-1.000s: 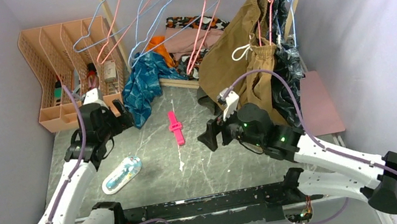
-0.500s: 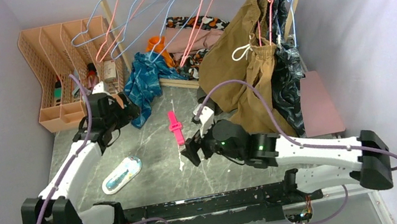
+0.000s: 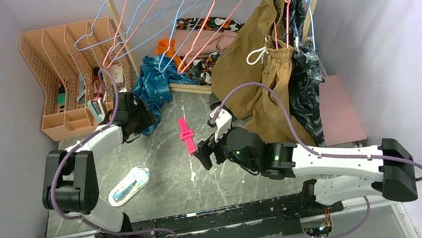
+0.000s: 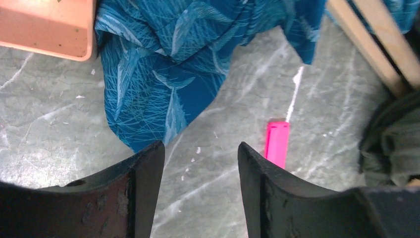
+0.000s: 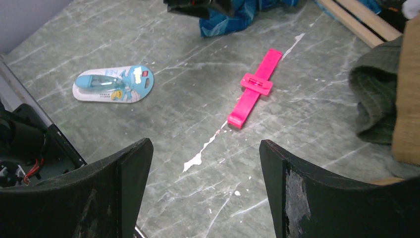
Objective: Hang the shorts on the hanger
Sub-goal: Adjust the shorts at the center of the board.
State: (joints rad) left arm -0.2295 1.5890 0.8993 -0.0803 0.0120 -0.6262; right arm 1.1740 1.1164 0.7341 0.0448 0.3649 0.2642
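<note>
The teal-blue leaf-print shorts (image 3: pixel 153 83) lie crumpled at the rack's foot, beside the organizer. In the left wrist view the shorts (image 4: pixel 168 64) fill the upper left. My left gripper (image 4: pixel 200 148) is just short of their lower edge, open, with only bare table between the fingers. From above, the left gripper (image 3: pixel 136 120) sits at the cloth's left edge. A pink wire hanger (image 3: pixel 215 1) hangs tilted on the rail among blue ones. My right gripper (image 3: pixel 205 156) (image 5: pixel 205 148) is wide open and empty over mid-table, with the shorts (image 5: pixel 230 17) far ahead of it.
A peach organizer (image 3: pixel 65 66) stands back left. A pink clip (image 3: pixel 186 135) (image 4: pixel 276 144) (image 5: pixel 255 87) and a blue packaged item (image 3: pixel 129 184) (image 5: pixel 113 84) lie on the table. Tan-brown shorts (image 3: pixel 258 65) and a dark garment (image 3: pixel 306 76) hang at right. The wooden rack base (image 4: pixel 371 44) crosses the back.
My left arm has moved down and right to the edge of the shorts, and its jaws have narrowed. The right arm swung left toward mid-table. The hangers on the rail have swung.
</note>
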